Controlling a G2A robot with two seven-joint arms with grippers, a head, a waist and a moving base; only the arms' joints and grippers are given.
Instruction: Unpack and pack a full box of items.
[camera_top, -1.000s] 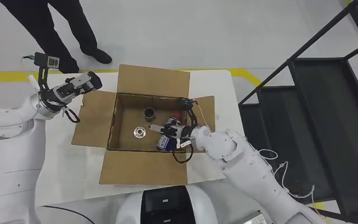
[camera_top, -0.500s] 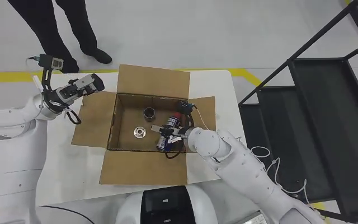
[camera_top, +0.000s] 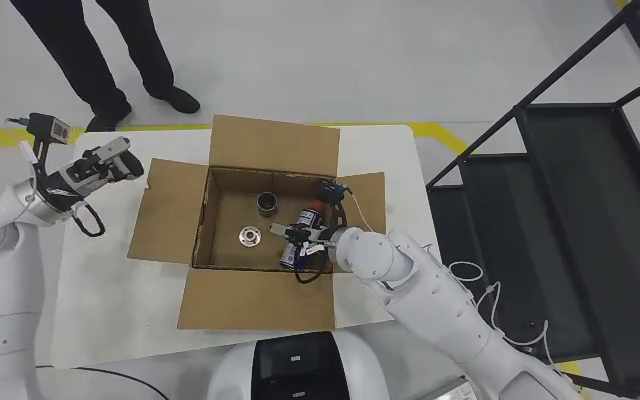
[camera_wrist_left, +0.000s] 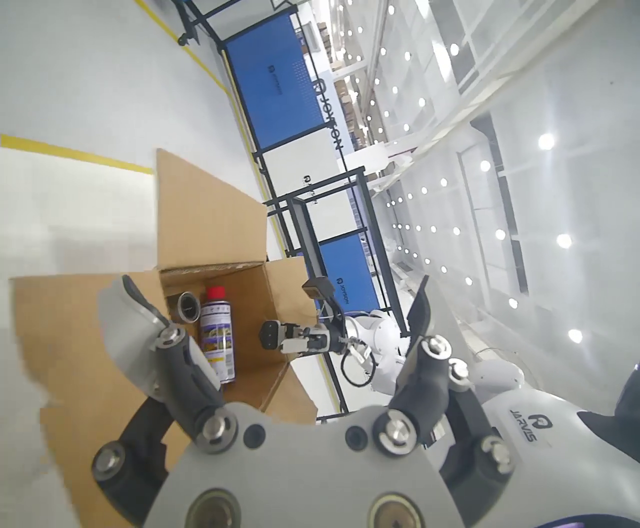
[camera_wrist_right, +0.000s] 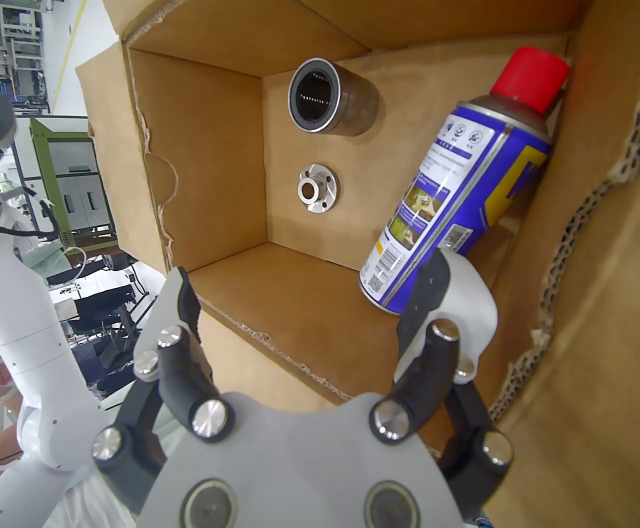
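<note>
An open cardboard box (camera_top: 230, 175) stands mid-table with its flaps folded out. Inside lie a blue spray can with a red cap (camera_top: 303, 232), a metal cylinder bearing (camera_top: 268, 203) and a small metal flange (camera_top: 250, 236). My right gripper (camera_top: 298, 243) hangs open inside the box at the can's bottom end. In the right wrist view one fingertip (camera_wrist_right: 440, 280) sits against the can (camera_wrist_right: 465, 185), with the bearing (camera_wrist_right: 330, 97) and flange (camera_wrist_right: 317, 188) beyond. My left gripper (camera_top: 118, 162) is open beyond the box's left flap, holding nothing.
The white table (camera_top: 110, 300) has bare room left of the box and along its front. A black metal stair frame (camera_top: 560, 200) stands to the right of the table. In the left wrist view the box (camera_wrist_left: 200, 220) and can (camera_wrist_left: 217, 340) lie ahead.
My left arm has drawn back to the left, away from the box's flap. My right gripper lowered slightly and tilted at the can a second ago and has held still since.
</note>
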